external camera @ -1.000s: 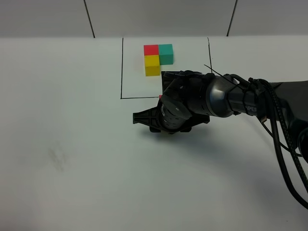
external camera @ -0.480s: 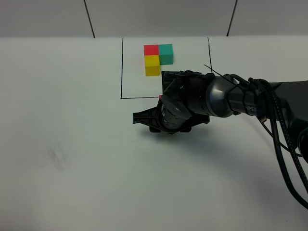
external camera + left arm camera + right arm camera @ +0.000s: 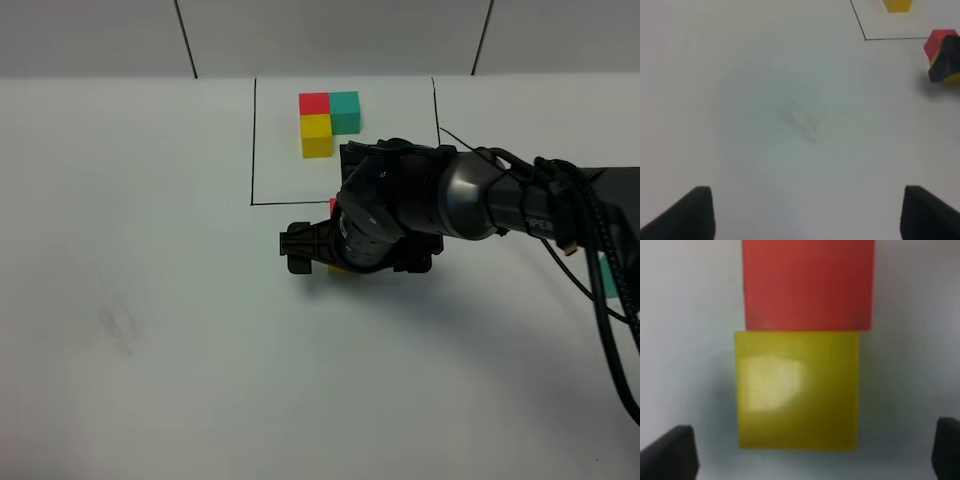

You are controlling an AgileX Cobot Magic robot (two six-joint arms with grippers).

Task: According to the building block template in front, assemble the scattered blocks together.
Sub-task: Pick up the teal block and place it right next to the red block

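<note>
Touching red cube (image 3: 808, 285) (seemingly): yellow cube (image 3: 798, 390)

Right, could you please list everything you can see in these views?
building block template: one, red, teal and yellow cubes, inside the black outline.
red block: one, red, by the outline's near edge.
yellow block: one, yellow, touching the red block.
teal block: apparently one, teal, far right, partly hidden.
table: one, white.
left tool: one, black, open over bare table.
right tool: one, black, open, straddling the yellow block.
</note>
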